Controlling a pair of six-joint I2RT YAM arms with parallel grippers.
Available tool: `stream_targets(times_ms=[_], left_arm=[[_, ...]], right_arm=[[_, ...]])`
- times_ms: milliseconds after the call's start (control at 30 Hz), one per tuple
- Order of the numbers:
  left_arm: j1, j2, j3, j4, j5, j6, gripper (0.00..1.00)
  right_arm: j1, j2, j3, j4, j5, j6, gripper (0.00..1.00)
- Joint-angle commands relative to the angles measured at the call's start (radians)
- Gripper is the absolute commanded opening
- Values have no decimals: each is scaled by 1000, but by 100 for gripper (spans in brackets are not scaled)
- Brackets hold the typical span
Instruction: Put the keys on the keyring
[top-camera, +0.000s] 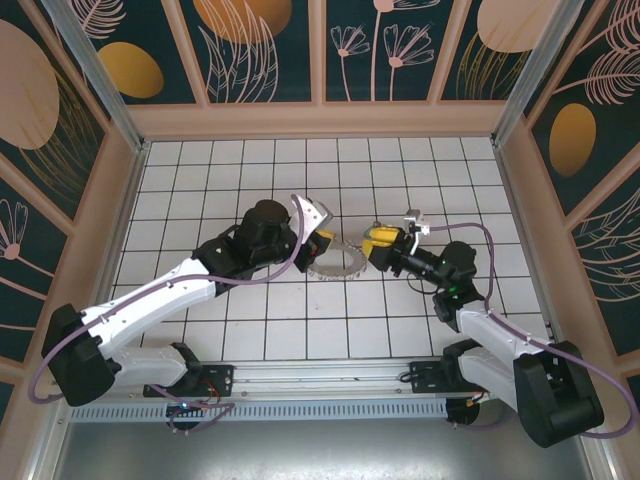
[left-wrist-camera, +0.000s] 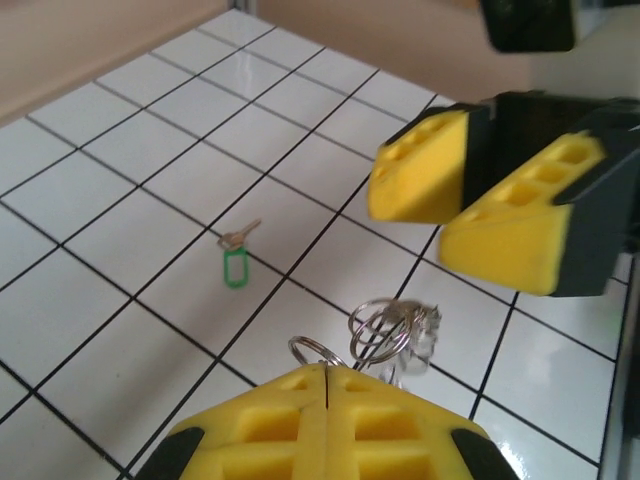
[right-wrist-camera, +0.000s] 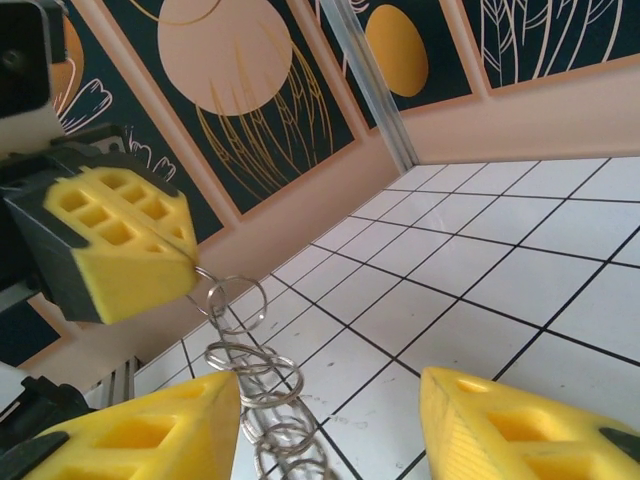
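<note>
Left tool (left-wrist-camera: 328, 375) pinches keyring (left-wrist-camera: 388, 330); right tool (right-wrist-camera: 330, 400) straddles it; key (left-wrist-camera: 234, 262) apart.

Shows glossy, smooth white tiles (left-wrist-camera: 120, 150) with thin dark grout lines, glare at the lower right of the left wrist view. Reads as bright polished metal wire in the keyring (right-wrist-camera: 258, 378), lower centre of the right wrist view. Pairs a green plastic tag with a small pale metal blade on the key (left-wrist-camera: 235, 252). Looks matt, pitted yellow plastic on the pads (left-wrist-camera: 420, 180) of the right gripper (left-wrist-camera: 410, 222), backed by matt black shells.
</note>
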Motion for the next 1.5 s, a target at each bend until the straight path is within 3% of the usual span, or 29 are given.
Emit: stream_targets(times_ms=[0, 300, 467, 667, 1267, 1467], left_arm=[[-4, -30, -7, 50, 62, 44, 0], [-4, -58, -12, 39, 94, 60, 0], [-3, -70, -12, 29, 112, 74, 0], [-4, -82, -13, 33, 169, 87, 0], [-4, -115, -52, 47, 298, 93, 0], [-3, -105, -51, 48, 317, 103, 0]], right_arm=[[4, -15, 38, 17, 6, 8, 46], [3, 43, 94, -16, 23, -8, 43], [22, 49, 111, 36, -74, -25, 47], [121, 11, 117, 59, -159, -89, 47], [230, -17, 106, 10, -159, -229, 46], [244, -12, 108, 9, -149, -249, 41]])
